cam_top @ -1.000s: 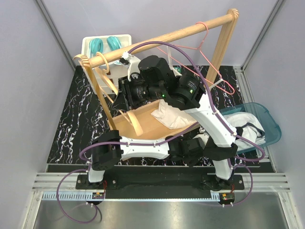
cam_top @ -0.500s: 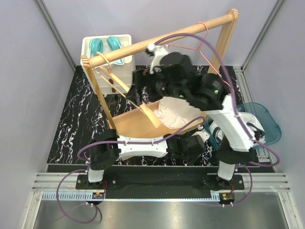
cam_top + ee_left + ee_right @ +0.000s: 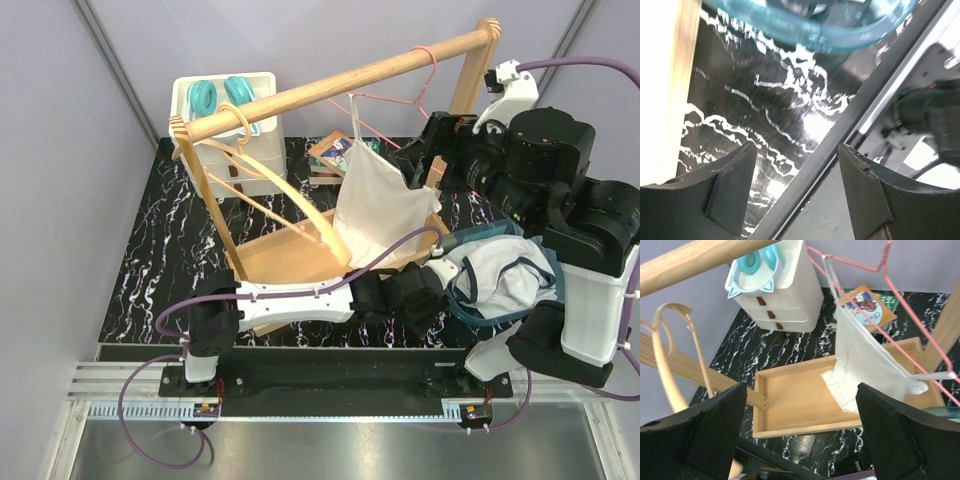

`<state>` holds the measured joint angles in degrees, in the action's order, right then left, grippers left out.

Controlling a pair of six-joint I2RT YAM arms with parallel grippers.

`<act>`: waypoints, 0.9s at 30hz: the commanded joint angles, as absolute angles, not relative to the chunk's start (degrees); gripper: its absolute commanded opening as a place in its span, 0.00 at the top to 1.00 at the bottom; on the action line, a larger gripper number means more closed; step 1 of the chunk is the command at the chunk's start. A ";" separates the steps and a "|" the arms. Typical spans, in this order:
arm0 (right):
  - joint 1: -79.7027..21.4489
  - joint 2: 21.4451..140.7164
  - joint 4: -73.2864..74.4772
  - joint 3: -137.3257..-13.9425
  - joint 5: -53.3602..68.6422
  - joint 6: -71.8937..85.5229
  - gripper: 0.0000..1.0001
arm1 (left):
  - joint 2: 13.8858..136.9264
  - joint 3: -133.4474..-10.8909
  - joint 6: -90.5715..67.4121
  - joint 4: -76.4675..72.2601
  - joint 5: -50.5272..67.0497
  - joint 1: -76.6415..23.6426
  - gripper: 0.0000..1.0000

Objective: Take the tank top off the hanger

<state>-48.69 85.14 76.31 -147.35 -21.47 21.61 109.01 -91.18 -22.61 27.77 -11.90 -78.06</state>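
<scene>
Tank top [image 3: 385,205] ungripped. Right gripper [image 3: 801,390]: jaws wide, empty, upper right of top view, just beside the white cloth, not touching it. Left gripper [image 3: 795,150]: jaws apart, empty, low over marbled mat [image 3: 740,100] below teal bin [image 3: 840,40]. Top hangs mid-frame on pink hanger [image 3: 390,100] under rail [image 3: 330,82], lower end reaching tray [image 3: 280,260].

A white drawer unit [image 3: 256,172] carrying teal headphones [image 3: 222,96] stands far-left on the black marbled worktop [image 3: 150,250], beneath a wooden rail [image 3: 330,85]. A shallow wooden tray [image 3: 280,262] lies mid-worktop (books [image 3: 332,155] just behind), with a teal bin [image 3: 832,42] to its right.
</scene>
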 commanded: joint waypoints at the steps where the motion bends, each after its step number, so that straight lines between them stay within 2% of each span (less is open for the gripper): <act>1: -48.16 84.21 79.19 -146.52 -31.52 20.13 0.02 | 108.02 -95.71 -21.18 27.42 -10.20 -78.57 0.31; 7: -45.62 82.97 82.00 -144.76 -38.13 17.06 0.03 | 108.81 -101.42 -19.16 28.21 -11.34 -80.24 0.31; 10: -41.24 83.14 82.35 -143.35 -37.45 14.25 0.03 | 109.51 -105.02 -19.07 29.09 -11.69 -80.77 0.32; 14: -28.70 83.93 82.27 -142.73 -29.03 10.38 0.04 | 109.34 -108.36 -18.81 30.23 -12.65 -81.56 0.32; 21: -15.41 83.50 79.46 -137.12 -13.82 11.86 0.03 | 105.21 -108.72 -18.02 32.25 -16.43 -82.27 0.32; 27: -11.96 77.97 69.62 -122.80 -2.04 13.71 0.03 | 101.17 -113.90 -19.41 34.10 -17.14 -80.95 0.30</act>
